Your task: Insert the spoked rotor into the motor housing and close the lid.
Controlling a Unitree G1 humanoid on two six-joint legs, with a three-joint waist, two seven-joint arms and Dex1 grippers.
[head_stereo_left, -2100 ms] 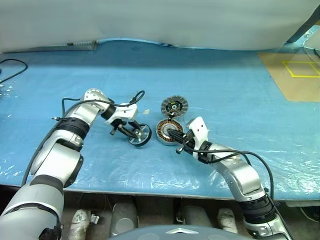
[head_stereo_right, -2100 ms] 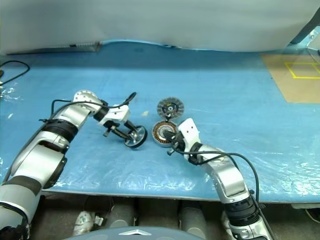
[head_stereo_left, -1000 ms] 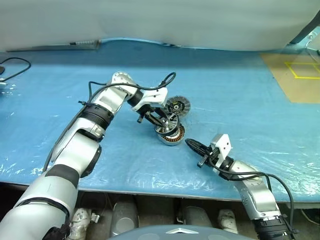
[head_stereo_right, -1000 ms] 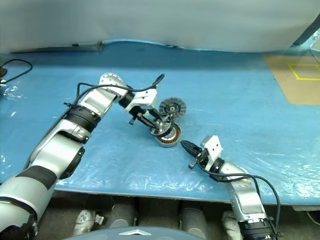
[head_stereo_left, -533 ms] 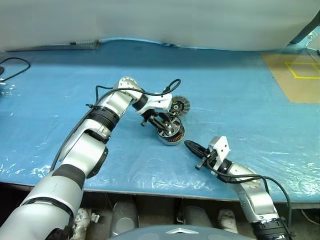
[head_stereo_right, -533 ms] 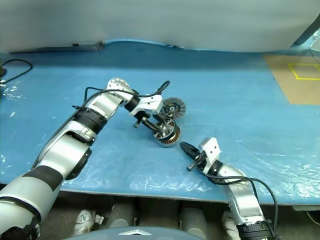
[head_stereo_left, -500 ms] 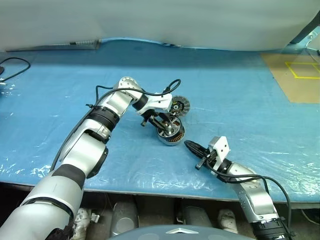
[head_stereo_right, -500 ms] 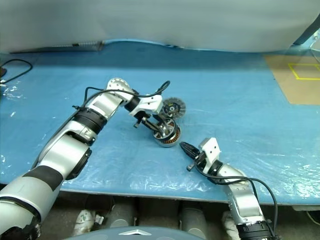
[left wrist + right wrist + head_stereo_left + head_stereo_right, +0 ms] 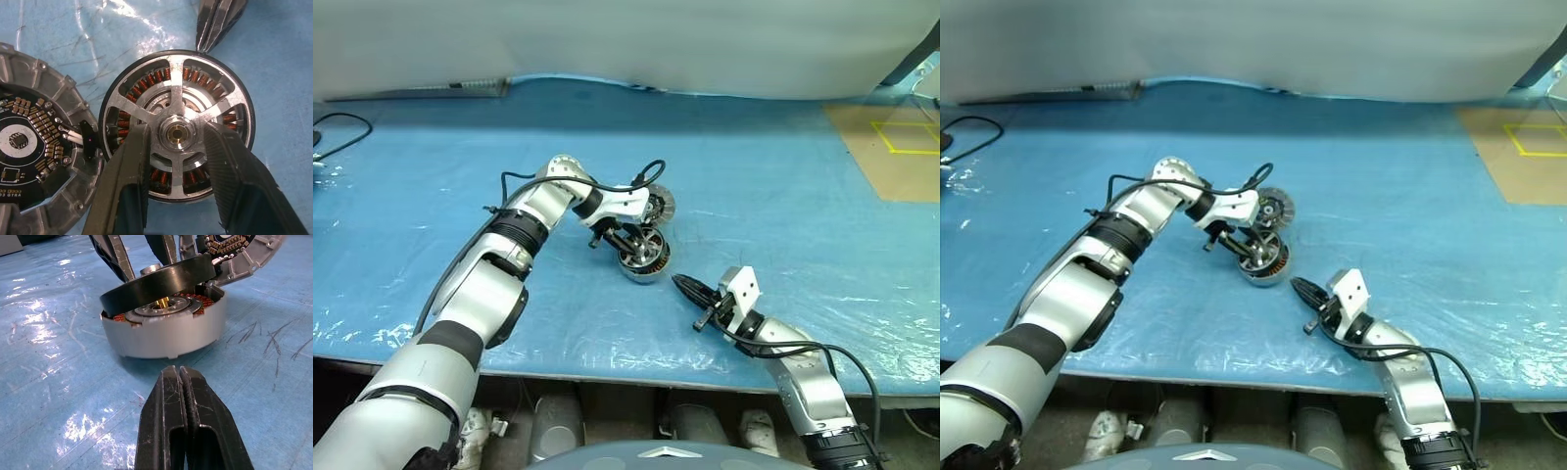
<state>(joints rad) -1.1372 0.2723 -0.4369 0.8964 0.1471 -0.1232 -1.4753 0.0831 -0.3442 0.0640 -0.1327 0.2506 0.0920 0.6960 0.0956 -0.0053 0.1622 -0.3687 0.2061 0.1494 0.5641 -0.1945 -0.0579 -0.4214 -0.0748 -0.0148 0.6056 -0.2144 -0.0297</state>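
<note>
Your left pincer (image 9: 176, 161) held the rotor (image 9: 159, 281) tilted, half-seated in the housing (image 9: 166, 335); your right pincer (image 9: 182, 377) was shut, empty; the lid (image 9: 34, 147) waited.

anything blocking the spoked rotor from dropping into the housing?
Nothing visible. The left gripper holds the dark, silver-spoked rotor tilted directly over the silver copper-wound motor housing. The grey ribbed lid sits beside it; the shut right gripper stands apart.
</note>
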